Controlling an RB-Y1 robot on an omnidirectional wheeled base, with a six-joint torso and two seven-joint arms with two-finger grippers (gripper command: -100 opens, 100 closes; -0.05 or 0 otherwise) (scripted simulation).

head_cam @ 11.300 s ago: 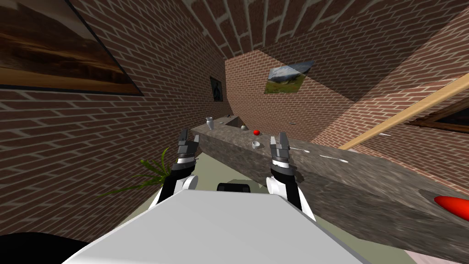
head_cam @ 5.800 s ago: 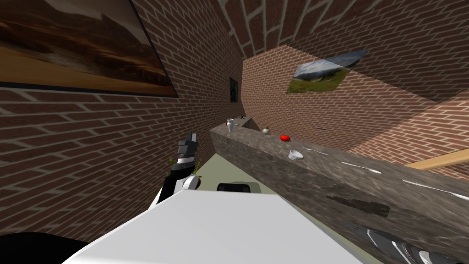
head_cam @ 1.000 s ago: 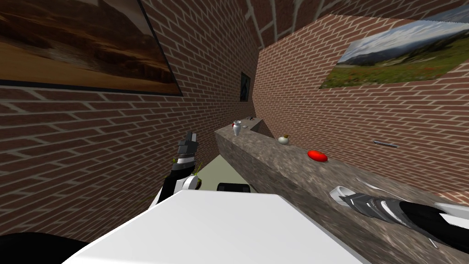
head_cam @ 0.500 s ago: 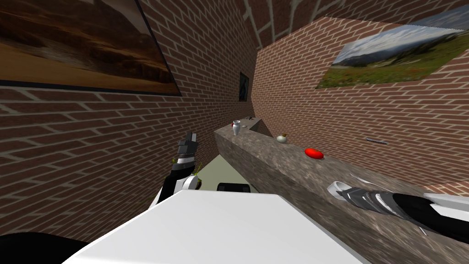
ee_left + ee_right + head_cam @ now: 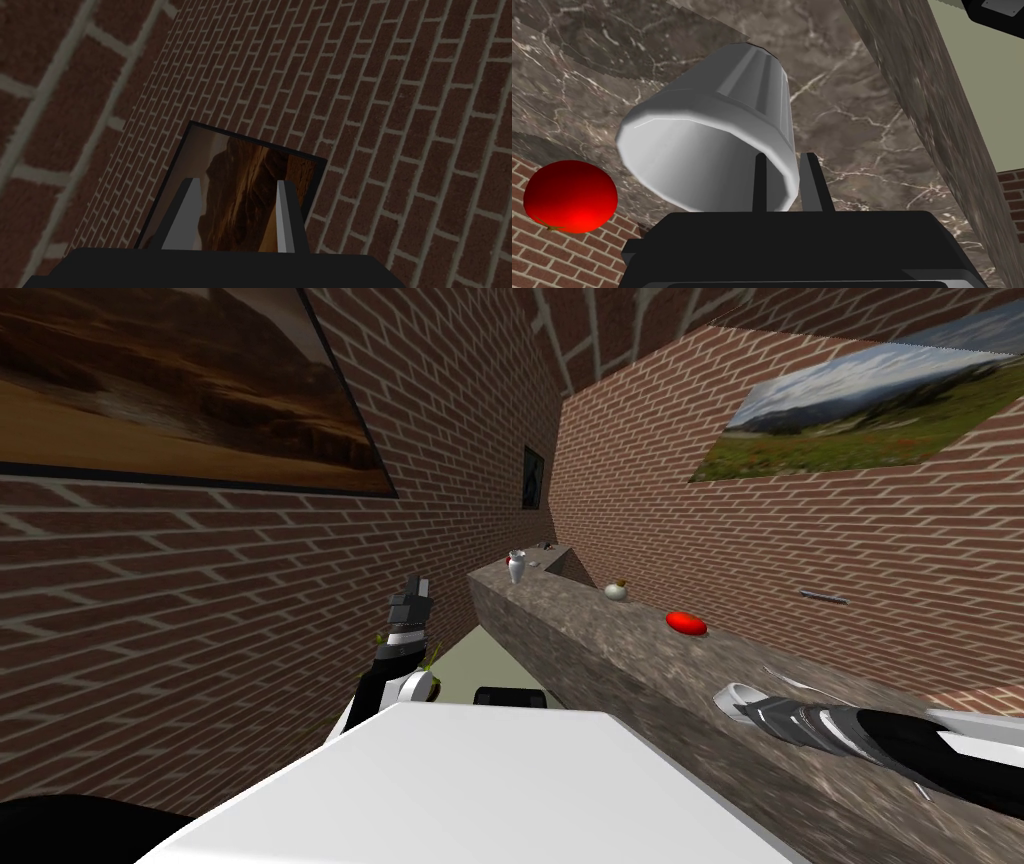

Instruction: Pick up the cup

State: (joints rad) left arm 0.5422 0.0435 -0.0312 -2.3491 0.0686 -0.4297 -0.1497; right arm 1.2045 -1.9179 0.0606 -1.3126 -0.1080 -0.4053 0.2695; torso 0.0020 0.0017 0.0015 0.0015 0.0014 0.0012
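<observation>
The cup (image 5: 712, 145) is plain white with a wide mouth and stands out over the brown marbled counter (image 5: 862, 110). My right gripper (image 5: 785, 160) is shut on its rim wall, one finger inside the mouth and one outside. In the head view the cup (image 5: 731, 695) sits at the tip of my right gripper (image 5: 752, 712), near the counter's front edge. Whether the cup's base touches the counter I cannot tell. My left gripper (image 5: 414, 588) is raised beside the brick wall; its fingers (image 5: 281, 210) stand apart with nothing between them.
A red tomato (image 5: 686, 623) lies on the counter (image 5: 600, 638) just beyond the cup, and it is near the cup's mouth (image 5: 569, 196). Farther along stand a small pale round thing (image 5: 616, 591) and a white vase (image 5: 516, 567). Thin cutlery (image 5: 790, 676) lies behind my right arm.
Over several seconds I came nearer the counter and my right arm reached onto the cup. In the last second my view shifted slightly; nothing else moved.
</observation>
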